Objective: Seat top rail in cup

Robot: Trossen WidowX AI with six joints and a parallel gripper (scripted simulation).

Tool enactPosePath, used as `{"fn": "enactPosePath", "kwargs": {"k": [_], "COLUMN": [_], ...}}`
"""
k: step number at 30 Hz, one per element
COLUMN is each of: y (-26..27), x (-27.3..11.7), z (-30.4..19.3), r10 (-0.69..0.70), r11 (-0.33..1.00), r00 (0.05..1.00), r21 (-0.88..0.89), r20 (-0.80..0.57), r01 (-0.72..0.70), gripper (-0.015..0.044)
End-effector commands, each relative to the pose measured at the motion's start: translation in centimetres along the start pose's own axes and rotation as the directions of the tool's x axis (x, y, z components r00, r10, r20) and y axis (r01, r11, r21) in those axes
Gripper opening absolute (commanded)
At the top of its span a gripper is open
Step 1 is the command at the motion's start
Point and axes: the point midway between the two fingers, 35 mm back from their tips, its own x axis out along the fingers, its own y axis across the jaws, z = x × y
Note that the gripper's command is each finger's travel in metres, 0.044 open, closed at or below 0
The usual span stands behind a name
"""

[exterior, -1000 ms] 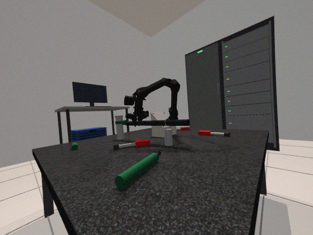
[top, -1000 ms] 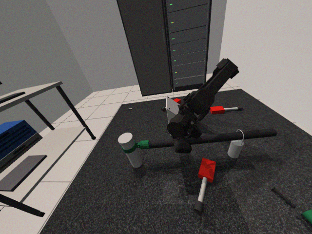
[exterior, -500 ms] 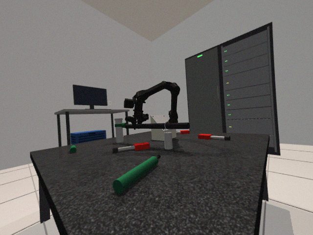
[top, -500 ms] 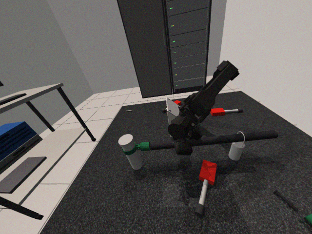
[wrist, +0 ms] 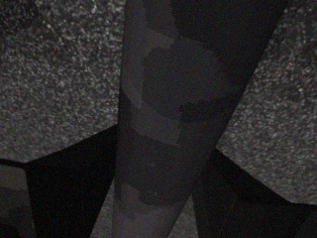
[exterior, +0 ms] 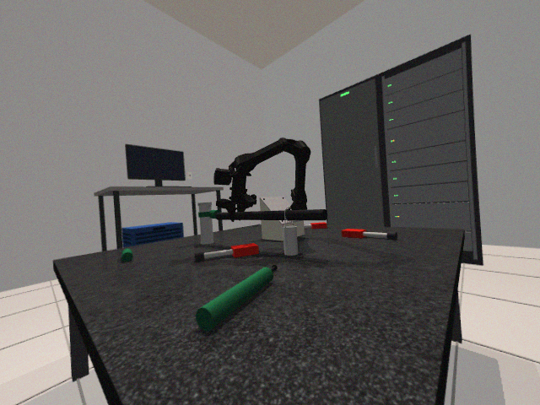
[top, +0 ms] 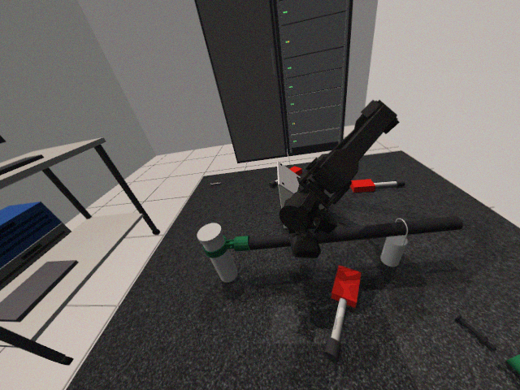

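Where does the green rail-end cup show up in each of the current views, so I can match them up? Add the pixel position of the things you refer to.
Top: left of centre, just right of the big white post (top: pixel 225 266) (exterior: pixel 206 230), with the green cup (top: pixel 241 243) (exterior: pixel 212 213) at the dark rail's (top: pixel 365 231) (exterior: pixel 261 215) (wrist: pixel 163 119) left end.
Exterior: left of centre, about mid-height, beside the same post.
Wrist: not in it.
Shared landmark: the dark rail, crossing all three views.
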Motion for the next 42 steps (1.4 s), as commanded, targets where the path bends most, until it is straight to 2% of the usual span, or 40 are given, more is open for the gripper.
{"fn": "enactPosePath", "kwargs": {"k": [1, 42], "y": [-0.02, -0.15], "x": [-0.08, -0.47], "z": [-0.05, -0.73], "r10": [-0.001, -0.002], "r11": [1.0, 1.0], "r00": [1.0, 1.0], "r21": [0.0, -0.002], "r20": [-0.002, -0.011], "r01": [0.001, 0.002], "gripper": [0.0, 0.0]}}
